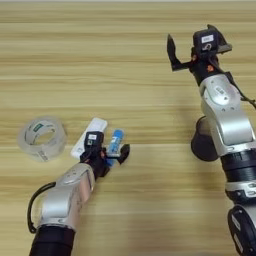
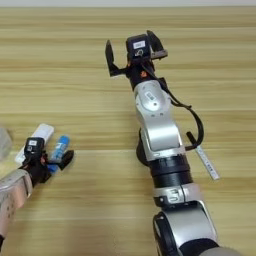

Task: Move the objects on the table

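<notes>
Left pincer (image 1: pixel 111 150) at seven o'clock gapes open by the blue tube (image 1: pixel 115 140) beside the white cassette (image 1: pixel 89 136). Right pincer (image 1: pixel 197 47) at one o'clock gapes wide, empty, above the bench (image 1: pixel 100 60).

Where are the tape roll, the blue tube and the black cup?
tape roll (image 1: pixel 42 138): left eye view, on its clear rim.
blue tube (image 1: pixel 115 141): left eye view, on its blue body.
black cup (image 1: pixel 201 142): left eye view, on its visible side.

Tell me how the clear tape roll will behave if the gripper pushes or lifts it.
The clear tape roll lies flat on the table, so a push would probably slide it rather than roll it. It is a hollow ring, so likely light. Its smooth clear rim looks slippery; gripping through the hole seems safer.
</notes>
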You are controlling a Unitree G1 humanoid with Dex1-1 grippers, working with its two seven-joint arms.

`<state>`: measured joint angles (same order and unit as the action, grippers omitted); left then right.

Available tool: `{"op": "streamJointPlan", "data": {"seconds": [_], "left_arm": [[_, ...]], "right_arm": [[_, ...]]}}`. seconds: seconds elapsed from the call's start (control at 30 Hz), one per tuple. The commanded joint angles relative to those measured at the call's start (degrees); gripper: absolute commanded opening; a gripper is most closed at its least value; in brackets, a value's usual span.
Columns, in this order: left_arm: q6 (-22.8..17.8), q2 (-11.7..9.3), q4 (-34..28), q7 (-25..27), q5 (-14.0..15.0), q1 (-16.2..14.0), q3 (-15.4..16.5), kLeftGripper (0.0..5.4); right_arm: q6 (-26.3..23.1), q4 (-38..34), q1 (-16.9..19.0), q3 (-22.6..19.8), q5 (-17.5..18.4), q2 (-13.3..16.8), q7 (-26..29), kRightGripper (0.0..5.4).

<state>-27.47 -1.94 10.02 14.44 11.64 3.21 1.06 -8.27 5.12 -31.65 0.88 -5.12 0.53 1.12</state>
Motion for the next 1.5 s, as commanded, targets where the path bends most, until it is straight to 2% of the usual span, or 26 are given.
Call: {"op": "streamJointPlan", "data": {"seconds": [0.03,0.27,0.4,0.5,0.67,0.8,0.9,1.0,1.17,1.3,1.4,1.5], "left_arm": [[-0.4,-0.5,2.9,0.3,0.2,-0.2,0.4,5.40],[0.3,0.1,1.7,0.1,-0.7,-0.7,-0.7,5.40],[1.9,-0.1,0.5,-0.7,-3.9,-1.8,-4.6,5.40],[3.7,-0.2,-0.1,-1.8,-7.2,-2.7,-8.1,5.40],[4.6,0.6,-0.6,-2.0,-9.5,-3.8,-11.9,5.40],[4.9,0.7,-0.4,-2.1,-10.0,-3.8,-12.6,5.40],[5.0,0.9,-0.2,-2.4,-10.0,-3.6,-12.9,5.40],[4.9,1.1,-0.1,-2.7,-10.1,-3.5,-13.1,5.40],[4.8,1.2,0.1,-3.1,-10.1,-3.1,-13.3,5.40],[4.9,1.1,0.3,-3.3,-10.0,-2.9,-13.1,5.40],[5.0,0.7,0.7,-3.2,-9.9,-2.7,-12.7,5.40],[5.2,0.3,1.0,-3.4,-10.2,-2.6,-12.5,5.40]], "right_arm": [[-0.7,-0.4,-1.6,0.1,0.3,-0.1,-0.5,5.38],[-0.7,-0.4,-1.6,0.1,0.4,0.1,-0.5,5.38],[-0.9,-0.5,-1.7,0.0,0.6,0.1,-0.4,5.38],[-1.0,-0.7,-1.7,-0.2,0.7,0.3,-0.3,5.38],[-1.2,-0.4,-2.1,-0.9,1.3,0.7,-0.3,5.38],[-3.3,1.2,-2.4,-3.0,3.9,1.3,0.4,5.38],[-4.7,4.5,-2.2,-6.3,6.3,3.4,1.0,5.38],[-4.6,7.0,-0.5,-8.7,6.6,6.6,1.3,5.38],[-1.6,13.0,4.2,-12.1,6.1,12.3,1.4,5.38],[0.9,15.6,8.2,-15.3,6.7,15.6,0.9,5.38],[3.2,17.2,11.6,-16.8,6.8,16.0,0.1,5.38],[6.7,18.7,12.5,-16.3,6.1,15.4,-1.0,5.38]]}}
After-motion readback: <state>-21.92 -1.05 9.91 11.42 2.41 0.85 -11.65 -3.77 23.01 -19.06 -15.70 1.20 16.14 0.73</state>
